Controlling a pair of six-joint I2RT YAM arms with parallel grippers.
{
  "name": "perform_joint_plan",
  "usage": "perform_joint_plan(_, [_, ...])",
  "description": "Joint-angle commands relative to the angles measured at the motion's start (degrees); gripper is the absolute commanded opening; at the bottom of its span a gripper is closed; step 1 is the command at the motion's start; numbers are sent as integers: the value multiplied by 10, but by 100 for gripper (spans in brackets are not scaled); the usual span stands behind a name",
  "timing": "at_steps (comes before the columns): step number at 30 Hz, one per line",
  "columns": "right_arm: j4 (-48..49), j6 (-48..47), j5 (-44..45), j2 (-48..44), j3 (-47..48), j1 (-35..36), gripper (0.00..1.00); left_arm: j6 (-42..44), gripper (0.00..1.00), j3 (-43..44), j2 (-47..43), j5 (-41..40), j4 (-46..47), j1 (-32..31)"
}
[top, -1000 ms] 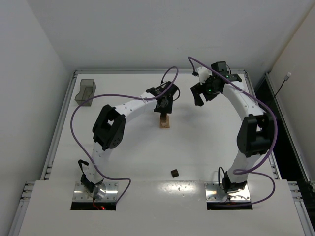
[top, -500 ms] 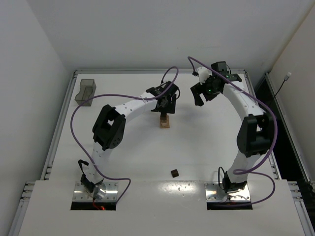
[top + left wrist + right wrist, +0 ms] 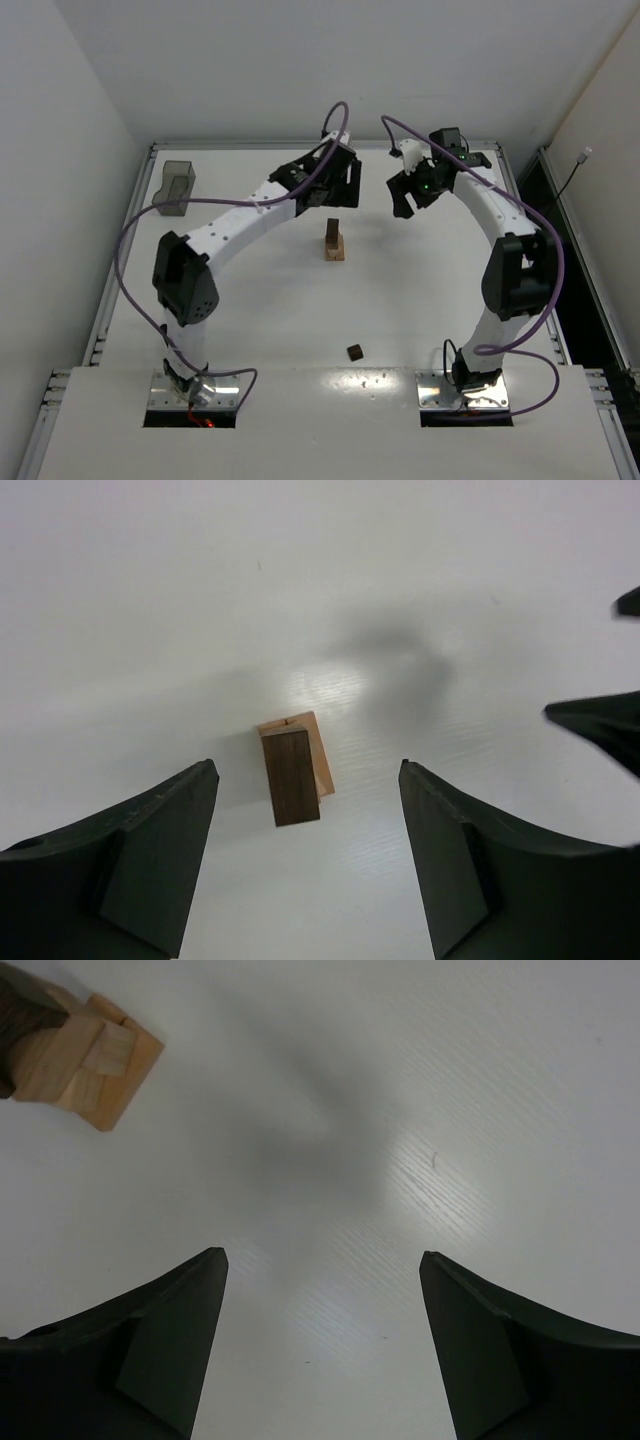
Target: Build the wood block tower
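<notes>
The white table is smooth, with a faint grain under the glare. The left arm, white shells and black joints, arches toward the far edge. Its end effector hangs right over the wood block tower, black wedge fingers spread wide and clear of the wood. The right arm curves in from the right edge, and its end effector is also spread, gripping nothing. A translucent grey plastic bin sits in the far left corner. The tower stands near the middle of the table, a little toward the far edge. It is a narrow stack of pale tan blocks capped by a dark brown cuboid. One small dark cube lies alone by the near edge, well apart.
</notes>
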Motion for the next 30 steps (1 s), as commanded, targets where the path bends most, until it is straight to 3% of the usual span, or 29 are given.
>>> perform_joint_plan(1, [-9,-35,-108,-42,-26,4,73,2,71,-5,-104,-67,13,10])
perform_joint_plan(3, [-41,-89,-191,-66,-62,18,73,2,74,-37,-137,-73,18,53])
perform_joint_plan(7, [-115,-208,-239,-123,-129,107,66,14,81,-89,-178,-33,13,174])
perform_joint_plan(12, [-115,-296,-102,-178,-244,336,60,8,82,-163,-178,37,0,316])
perform_joint_plan(15, [-87,-316,-64,-178,-289,405,57,3,83,-213,-186,72,29,350])
perform_joint_plan(30, [-134,-387,-6,-103,-279,487,54,3,83,-238,-199,108,46,439])
